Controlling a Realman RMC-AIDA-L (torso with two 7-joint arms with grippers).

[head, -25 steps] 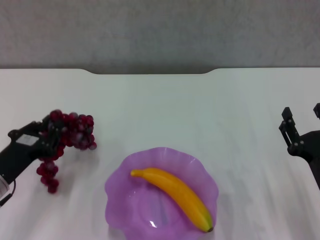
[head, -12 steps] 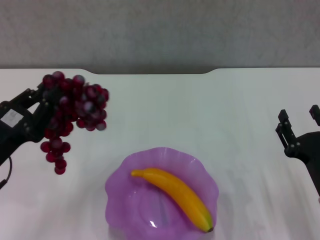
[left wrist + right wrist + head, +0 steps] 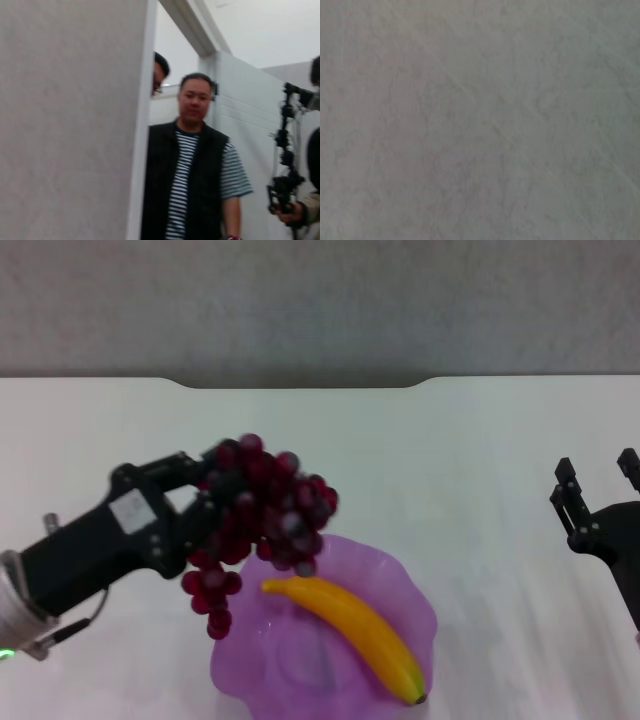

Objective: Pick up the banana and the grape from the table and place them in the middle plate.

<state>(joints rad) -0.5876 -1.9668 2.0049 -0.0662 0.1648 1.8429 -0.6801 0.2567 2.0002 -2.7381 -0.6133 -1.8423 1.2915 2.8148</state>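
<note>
In the head view my left gripper (image 3: 205, 502) is shut on the grape (image 3: 265, 512), a dark red-purple bunch held in the air over the left rim of the purple scalloped middle plate (image 3: 260, 660). A tail of grapes hangs down at the plate's left edge. The yellow-orange banana (image 3: 350, 630) lies diagonally inside the plate, dark tip toward the front right. My right gripper (image 3: 600, 495) is open and empty above the white table (image 3: 450, 460) at the far right. The wrist views show none of these things.
The table's far edge has a notch at the middle back (image 3: 300, 385), with a grey wall behind. The left wrist view shows people (image 3: 197, 170) standing in a room beyond a wall; the right wrist view shows only a grey surface.
My left gripper lifted the grape off the table at the left and carried it right, to above the plate's left rim. The banana, the plate and my right gripper stayed almost still.
</note>
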